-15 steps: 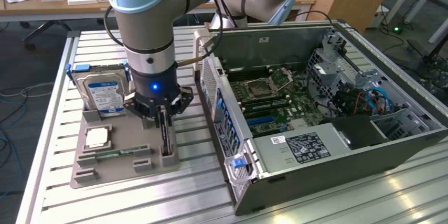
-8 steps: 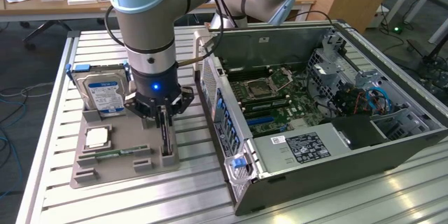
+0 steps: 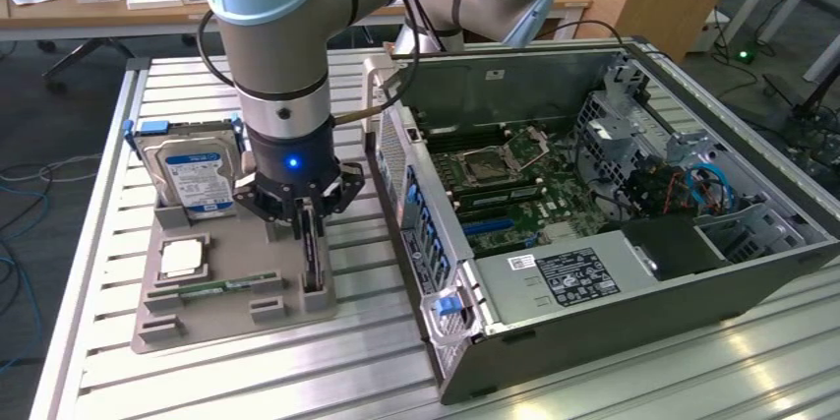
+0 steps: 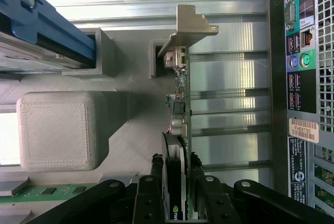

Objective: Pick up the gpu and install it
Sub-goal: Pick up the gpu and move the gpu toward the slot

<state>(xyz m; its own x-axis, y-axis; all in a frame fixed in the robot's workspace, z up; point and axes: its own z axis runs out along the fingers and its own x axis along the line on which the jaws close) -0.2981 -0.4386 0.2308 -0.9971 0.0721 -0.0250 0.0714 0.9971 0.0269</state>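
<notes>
The gpu (image 3: pixel 313 258) stands on edge in a slot of the grey holder tray (image 3: pixel 171 327), just beside the open computer case (image 3: pixel 735 253). In the wrist view the gpu (image 4: pixel 180 104) is a thin green board seen edge-on, with its silver bracket (image 4: pixel 189 25) at the far end. My gripper (image 3: pixel 306 218) comes straight down onto its top edge. The black fingers (image 4: pixel 155 174) press against both faces of the card, so my gripper (image 4: pixel 176 172) is shut on it. The card's lower edge still sits in the holder.
On the same tray stand a hard drive (image 3: pixel 195 174) in blue rails, a CPU (image 3: pixel 180 260) and a memory stick (image 3: pixel 216 287). The case lies open with its motherboard (image 3: pixel 525 194) exposed. The table is ribbed aluminium; desks and cables lie beyond it.
</notes>
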